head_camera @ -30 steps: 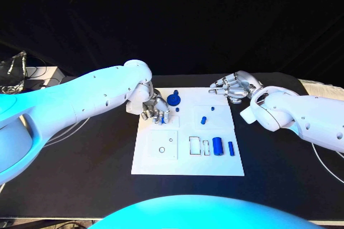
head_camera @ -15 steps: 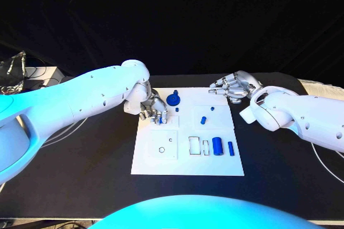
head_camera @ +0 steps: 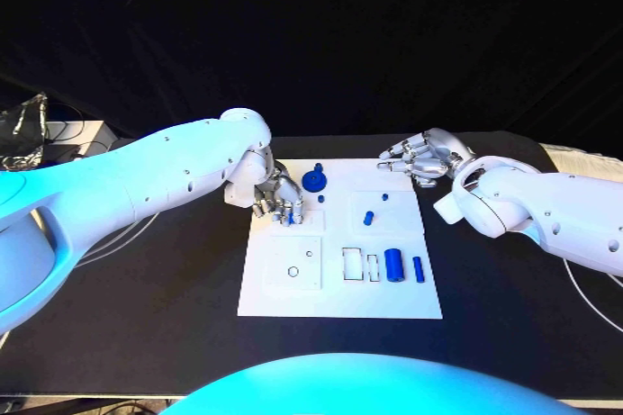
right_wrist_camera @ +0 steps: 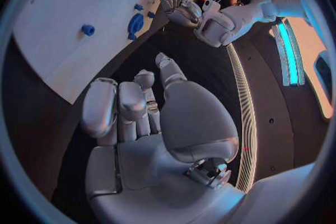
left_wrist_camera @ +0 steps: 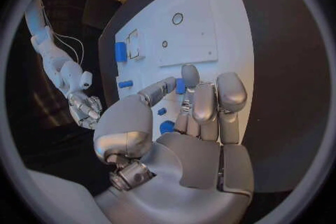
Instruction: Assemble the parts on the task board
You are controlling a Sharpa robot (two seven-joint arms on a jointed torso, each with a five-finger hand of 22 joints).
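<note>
Your head camera looks steeply down on the black table (head_camera: 156, 280) from above and behind, far enough back to take in the whole white board (head_camera: 340, 293) and both arms. Your left wrist camera sits close behind the left hand (left_wrist_camera: 189, 123) and faces along its fingers onto the board (left_wrist_camera: 210, 28). Your right wrist camera sits close behind the right hand (right_wrist_camera: 140, 123), beyond the board's far corner, facing across it. Both wrist views share the board (right_wrist_camera: 56, 28) with the head view, and each catches the opposite hand: the right hand (left_wrist_camera: 85, 111) and the left hand (right_wrist_camera: 178, 5).
</note>
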